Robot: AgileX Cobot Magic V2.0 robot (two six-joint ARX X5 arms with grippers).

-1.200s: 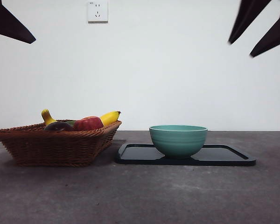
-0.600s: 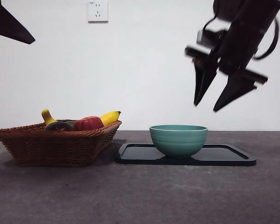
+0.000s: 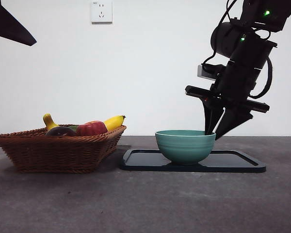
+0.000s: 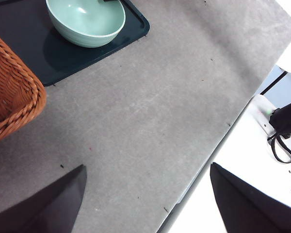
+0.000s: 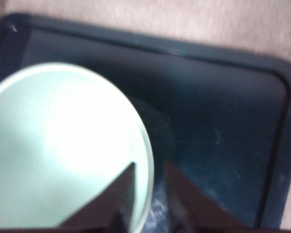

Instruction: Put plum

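The plum (image 3: 60, 131), dark and almost black, lies in the wicker basket (image 3: 53, 150) at the left, half hidden by the rim. My right gripper (image 3: 212, 133) is down at the right rim of the green bowl (image 3: 184, 145), which stands on the black tray (image 3: 233, 162). In the right wrist view the right gripper (image 5: 149, 167) is narrowly open, one jaw inside the bowl (image 5: 63, 145) and one outside over the tray (image 5: 223, 121). My left gripper (image 4: 145, 194) hangs open and empty high above the table's near part.
A red apple (image 3: 92, 128) and yellow bananas (image 3: 114, 121) share the basket with the plum. The left wrist view shows the basket's corner (image 4: 9, 97), the bowl (image 4: 87, 22) on its tray (image 4: 34, 58) and the table's edge (image 4: 223, 141).
The right arm has come down from the top right and leftward until its jaws straddle the bowl's right rim. The jaws stand closer together than before. The left arm is unmoved.
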